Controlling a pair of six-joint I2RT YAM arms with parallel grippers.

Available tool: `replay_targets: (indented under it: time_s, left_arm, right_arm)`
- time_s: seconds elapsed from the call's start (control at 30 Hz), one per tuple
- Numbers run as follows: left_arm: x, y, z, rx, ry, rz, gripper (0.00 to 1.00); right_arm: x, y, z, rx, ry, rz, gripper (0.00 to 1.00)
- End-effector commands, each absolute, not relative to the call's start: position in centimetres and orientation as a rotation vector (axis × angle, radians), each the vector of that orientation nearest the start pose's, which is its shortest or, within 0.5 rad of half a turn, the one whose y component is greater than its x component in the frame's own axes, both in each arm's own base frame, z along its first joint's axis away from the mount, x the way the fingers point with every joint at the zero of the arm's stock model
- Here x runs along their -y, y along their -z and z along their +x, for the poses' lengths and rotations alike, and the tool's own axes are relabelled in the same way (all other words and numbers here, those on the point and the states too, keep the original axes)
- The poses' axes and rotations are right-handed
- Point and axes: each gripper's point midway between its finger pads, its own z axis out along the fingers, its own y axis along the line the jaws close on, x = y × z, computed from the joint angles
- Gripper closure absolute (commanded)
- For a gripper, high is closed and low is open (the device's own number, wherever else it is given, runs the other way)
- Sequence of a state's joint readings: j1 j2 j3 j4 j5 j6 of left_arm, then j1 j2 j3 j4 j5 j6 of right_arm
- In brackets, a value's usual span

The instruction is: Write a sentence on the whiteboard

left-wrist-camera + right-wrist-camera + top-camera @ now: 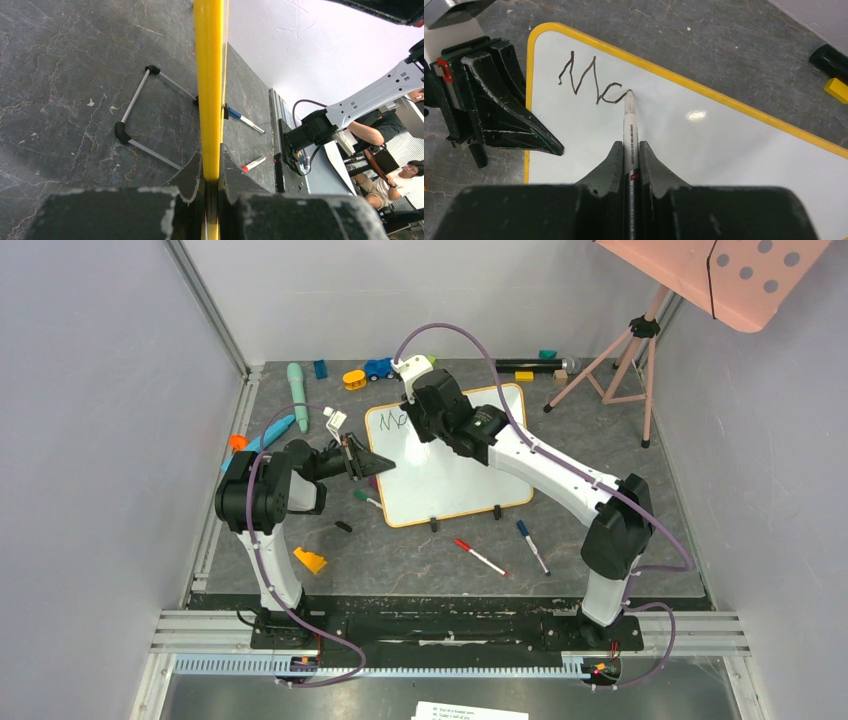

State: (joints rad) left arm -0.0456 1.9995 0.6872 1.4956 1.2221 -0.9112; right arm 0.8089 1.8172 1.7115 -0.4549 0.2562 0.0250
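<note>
As I stand over the rig, the dark marbled table (420, 560) takes up most of the floor of the cell. The whiteboard (455, 480) lies near its middle, turned at an angle, with its two small black feet toward the arms. Whether the board rests fully flat I cannot tell.

The right arm (560, 475) stretches diagonally across the board from the near right corner to the upper left part of the white face. The left arm (265, 495) is folded short and reaches in from the board's left side.

The left gripper (212, 175) has its jaws pressed narrow onto the board's orange-yellow frame, pinching the left edge between the two fingers. The right gripper (630, 150) is clamped tight around a slim white marker (629, 125), which runs out straight between the fingers. Its tip touches the board.

The sentence (594, 82) is only a beginning: a wobbly dark "M" and an unfinished round letter beside it, near the board's top left corner. The marker tip sits at the end of that last stroke.

Near the board's near edge, a red marker (480, 557) and a blue marker (532, 546) lie loose on the table, apart from each other. A green-capped marker (366, 499) lies just beside the board's lower left edge.
</note>
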Motion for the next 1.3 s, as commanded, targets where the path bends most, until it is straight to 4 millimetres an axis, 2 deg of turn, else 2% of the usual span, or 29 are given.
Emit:
replay_targets:
  time_s: [0.0,0.63,0.8,1.03,1.27]
  left_arm:
    - [19.1,-13.2,35.4,-1.564,1.442,0.584,0.98]
    - [19.1,-13.2,35.4,-1.563,1.443,0.586,0.98]
    - [19.2,-13.3,35.4,-1.563,1.443,0.586,0.98]
    - [19.1,-13.2,35.5,-1.564,1.444,0.585,0.98]
    - [19.2,-13.3,35.4,-1.563,1.445,0.588,0.98]
  right_arm:
    - [-33.8,-25.1,40.7,-1.983,-0.171,-0.623,1.00]
    - [-35.9,-25.4,40.4,-1.962,-0.284,-0.669,1.00]
    - [-35.9,-26.3,40.1,-1.937,-0.316,-0.666,1.00]
    - [-35.0,-28.0,38.7,-1.830,-0.435,-0.635,1.00]
    - [-33.2,-28.6,38.0,-1.801,-0.401,-0.614,1.00]
